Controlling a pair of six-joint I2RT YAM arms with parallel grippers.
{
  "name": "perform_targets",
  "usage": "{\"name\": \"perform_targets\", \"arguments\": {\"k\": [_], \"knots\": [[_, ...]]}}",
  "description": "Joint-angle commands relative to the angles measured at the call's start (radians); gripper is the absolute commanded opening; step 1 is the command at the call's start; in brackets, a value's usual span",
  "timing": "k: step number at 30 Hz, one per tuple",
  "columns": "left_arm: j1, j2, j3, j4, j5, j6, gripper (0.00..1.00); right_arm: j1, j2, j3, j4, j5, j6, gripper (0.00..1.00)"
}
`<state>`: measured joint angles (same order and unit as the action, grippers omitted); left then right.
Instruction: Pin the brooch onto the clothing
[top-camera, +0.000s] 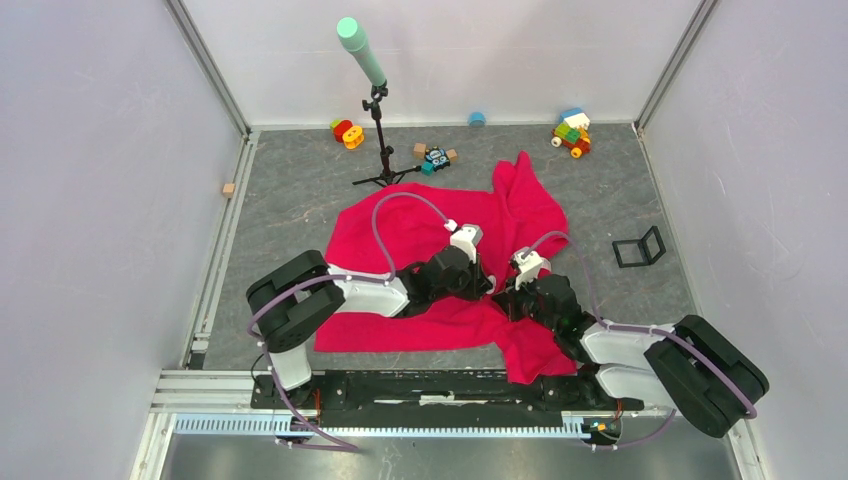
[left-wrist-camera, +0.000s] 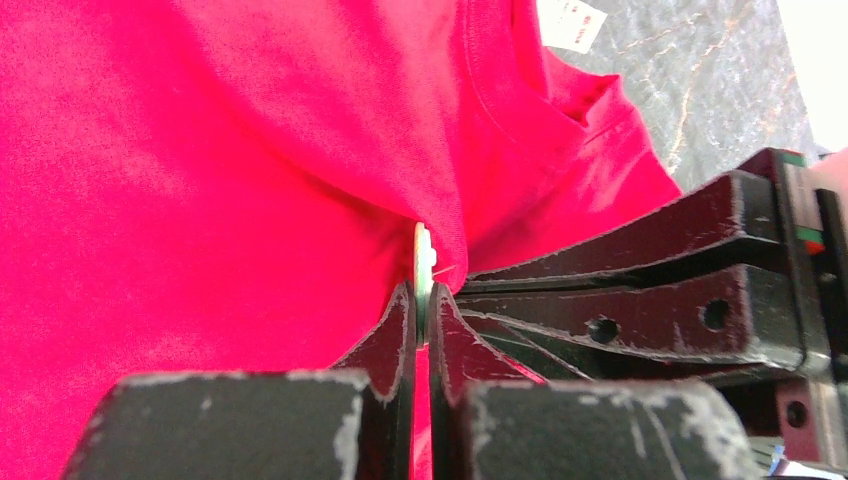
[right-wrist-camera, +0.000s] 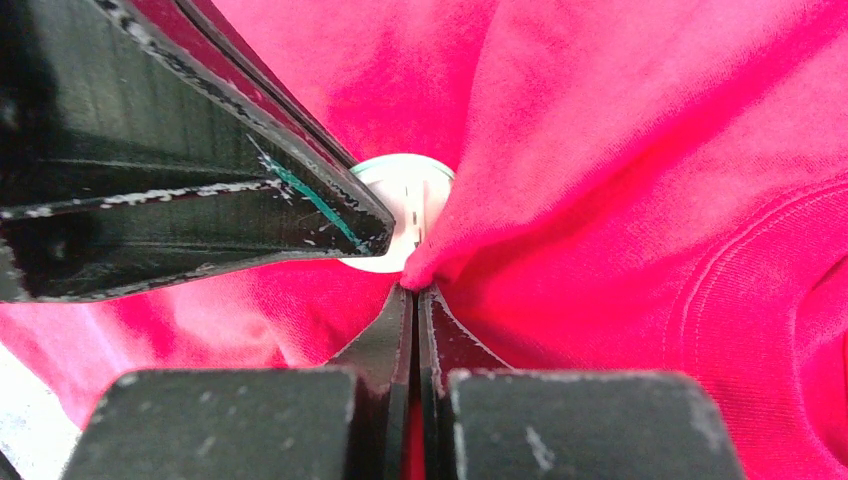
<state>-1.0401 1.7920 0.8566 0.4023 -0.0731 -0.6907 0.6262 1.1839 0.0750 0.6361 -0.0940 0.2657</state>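
Your left gripper (left-wrist-camera: 421, 305), jaws closed, pinches the small, stiff, light brooch (left-wrist-camera: 424, 262) by its rim. Your right gripper (right-wrist-camera: 415, 300), jaws closed, bunches the soft, limp shirt (right-wrist-camera: 620, 200), with the brooch touching that fold at 12 o'clock. Grip the rim, not the face.

Left wrist view: brooch (left-wrist-camera: 424, 268) seen edge-on, its face hidden; label (left-wrist-camera: 572, 22) cut off by the top edge. Right wrist view: the brooch's pale back is half covered by the left fingers (right-wrist-camera: 200, 200) and a fold of clothing (right-wrist-camera: 620, 180). Pin too small to make out.
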Motion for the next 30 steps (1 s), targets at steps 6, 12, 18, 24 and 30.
{"name": "perform_targets", "arguments": {"k": [6, 12, 18, 24, 30], "knots": [[-0.011, -0.067, -0.013, 0.130, 0.045, 0.057, 0.02, 0.000, 0.020, -0.012, -0.078, 0.013, 0.008, 0.00], [-0.011, -0.090, 0.053, -0.137, -0.117, 0.113, 0.02, 0.000, -0.084, -0.036, -0.091, 0.036, 0.023, 0.00], [-0.026, -0.021, 0.210, -0.406, -0.182, 0.211, 0.02, 0.001, -0.175, -0.065, -0.099, 0.059, 0.016, 0.00], [-0.061, 0.071, 0.349, -0.598, -0.264, 0.222, 0.02, 0.001, -0.185, -0.099, -0.074, 0.056, 0.016, 0.00], [-0.100, 0.072, 0.389, -0.708, -0.395, 0.158, 0.02, 0.001, -0.196, -0.106, -0.067, 0.062, 0.020, 0.00]]}}
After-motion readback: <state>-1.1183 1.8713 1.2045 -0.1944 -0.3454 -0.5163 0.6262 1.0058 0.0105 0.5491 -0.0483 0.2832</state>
